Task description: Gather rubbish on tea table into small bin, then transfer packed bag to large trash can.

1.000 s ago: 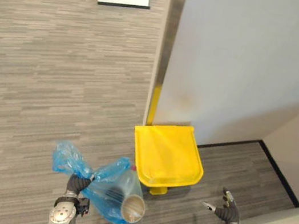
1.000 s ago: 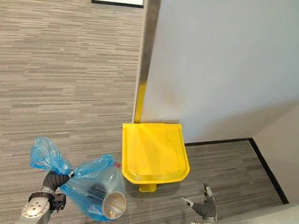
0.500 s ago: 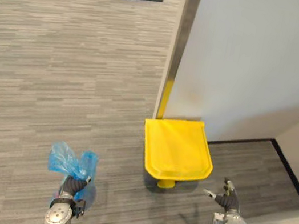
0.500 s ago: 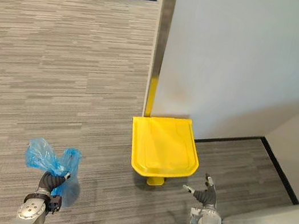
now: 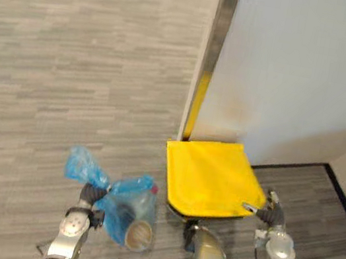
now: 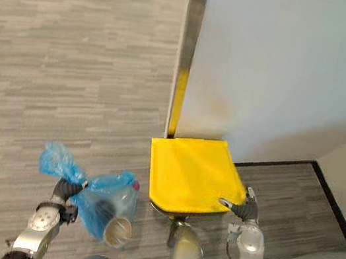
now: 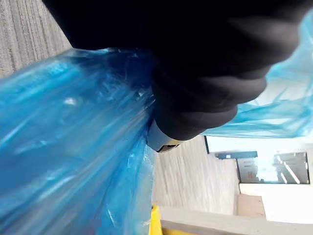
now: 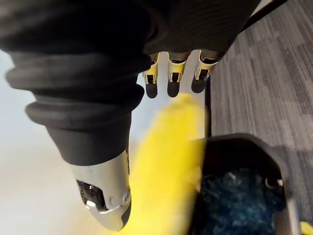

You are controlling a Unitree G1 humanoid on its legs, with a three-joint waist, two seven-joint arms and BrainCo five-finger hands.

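— Where's the blue bag?
— Bunched at its neck in the left hand, whose fingers are closed round the plastic. The loose top flares beyond the fist, and the full part hangs just beside it, towards the other hand, with a pale cup showing through.
— And the right hand?
— Its fingers are straight with the thumb apart, and the fingertips touch the near corner of the yellow lid. Past the fingers the lid stands lifted, and the black can beneath shows blue lining.
— Around them?
— Grey plank floor, and a pale wall beyond the lid.
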